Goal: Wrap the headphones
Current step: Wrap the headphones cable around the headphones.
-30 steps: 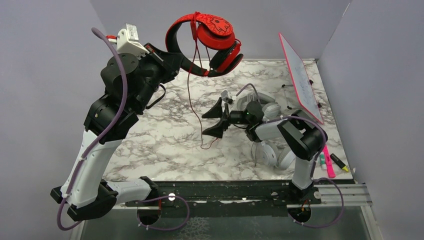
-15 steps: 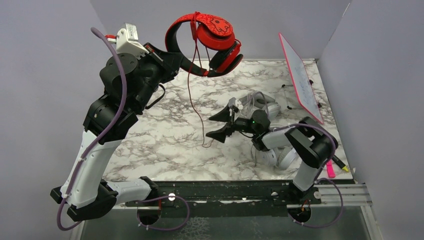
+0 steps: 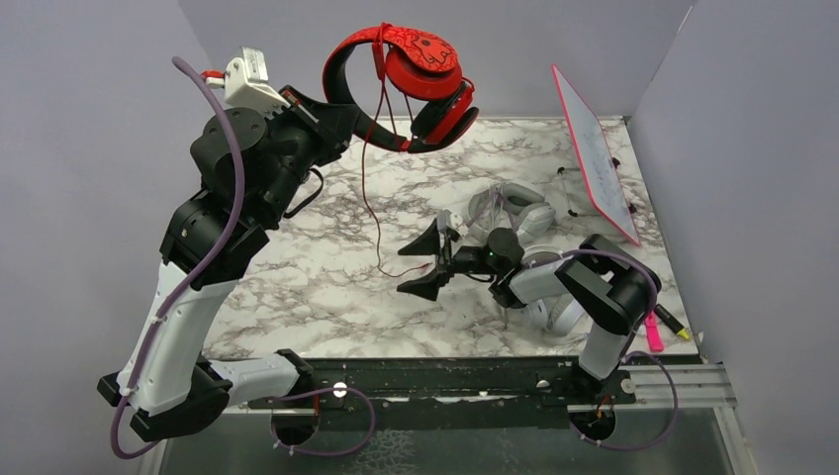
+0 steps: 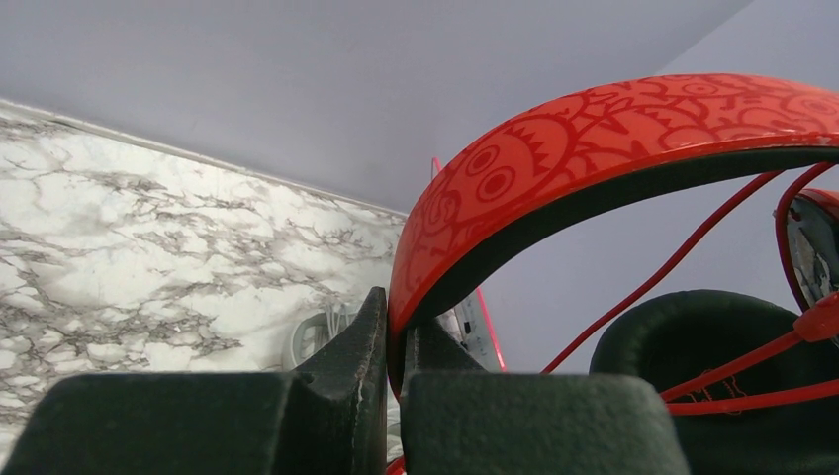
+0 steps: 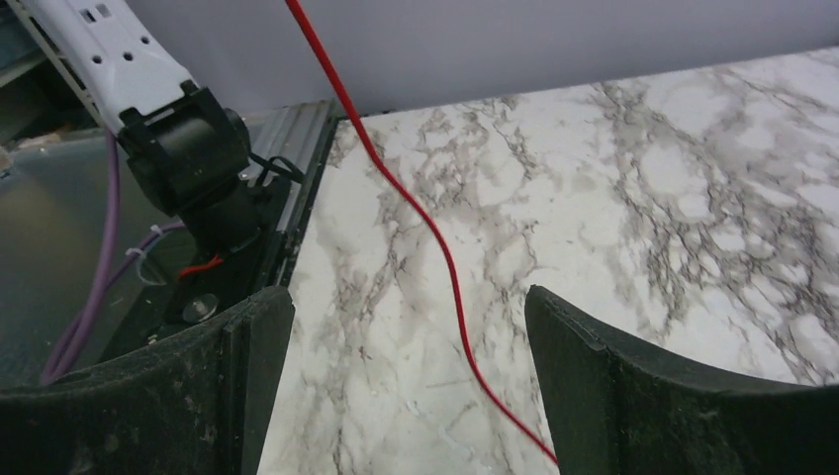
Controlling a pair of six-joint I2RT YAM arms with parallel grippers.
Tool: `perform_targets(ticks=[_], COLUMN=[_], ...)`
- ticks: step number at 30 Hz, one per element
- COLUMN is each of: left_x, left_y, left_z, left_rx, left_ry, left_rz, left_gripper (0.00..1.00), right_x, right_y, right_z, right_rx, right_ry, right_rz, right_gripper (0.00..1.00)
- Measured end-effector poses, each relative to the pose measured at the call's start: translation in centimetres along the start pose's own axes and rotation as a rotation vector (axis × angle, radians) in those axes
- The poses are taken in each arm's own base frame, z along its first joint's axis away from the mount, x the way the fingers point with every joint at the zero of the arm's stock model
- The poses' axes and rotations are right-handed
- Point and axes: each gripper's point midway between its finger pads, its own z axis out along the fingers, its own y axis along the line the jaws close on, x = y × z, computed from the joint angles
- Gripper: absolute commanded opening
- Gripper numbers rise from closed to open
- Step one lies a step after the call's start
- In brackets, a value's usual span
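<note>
The red-and-black headphones [image 3: 406, 61] hang high over the back of the table, and my left gripper [image 3: 341, 117] is shut on their headband [image 4: 594, 139]. Their red cable [image 3: 374, 228] hangs over the marble table [image 3: 297, 257], its loose end in the air near the middle. Low over the table, my right gripper [image 3: 420, 263] points left and stands open. In the right wrist view the red cable [image 5: 435, 237] hangs in the air between the right gripper's [image 5: 406, 396] fingers, touching neither. A light grey headset [image 3: 514, 203] and a white one [image 3: 556, 313] lie by the right arm.
A red-framed whiteboard [image 3: 594, 148] leans at the back right. Pink [image 3: 653, 332] and yellow [image 3: 673, 322] markers lie at the table's right front corner. Grey walls close in the back and both sides. The left arm's base [image 5: 188, 158] stands past the table's near edge.
My right gripper has come forward and down toward the cable's loose end. The left arm has shifted slightly left with the headphones, and the hanging cable has swung left.
</note>
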Motion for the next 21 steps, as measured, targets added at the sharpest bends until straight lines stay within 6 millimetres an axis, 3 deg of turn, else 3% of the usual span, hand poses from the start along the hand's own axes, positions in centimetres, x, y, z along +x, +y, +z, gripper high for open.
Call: perform_targets(ticks=[6,9,10,12,15,16,21], left_x=[-0.2,-0.2,-0.2,-0.2,-0.2,-0.2,-0.2], left_y=[-0.1,-0.1,-0.1,-0.1,-0.1,-0.1,0.0], left_z=[-0.3,-0.3,-0.3,-0.3,-0.3,-0.3,-0.3], left_rx=[0.005,0.004,0.004,0.004,0.004,0.004,0.004], left_ry=[-0.005,-0.004,-0.004,-0.004,-0.003,-0.003,-0.004], left_rz=[-0.003,-0.003,-0.003,-0.003,-0.003,-0.002,0.002], left_gripper=[0.0,0.0,0.0,0.0,0.0,0.0,0.0], right_x=[-2.4,-2.6,-2.7,-2.8,-3.1,-2.9,-2.0], right_y=[1.0,1.1,1.2,1.7,2.0,2.1,2.9], right_z=[3.1,4.2,4.4,4.6,4.6,4.4,1.5], right_rx=[-0.036,-0.043,-0.045,-0.058,-0.058,-0.05,0.033], right_ry=[-0.088,-0.113,-0.117,-0.127,-0.141,-0.138,-0.109], right_rz=[-0.026,-0.021,-0.016,-0.008,0.006,0.015,0.04], right_gripper=[0.87,0.77,0.69,0.41,0.08,0.02,0.01])
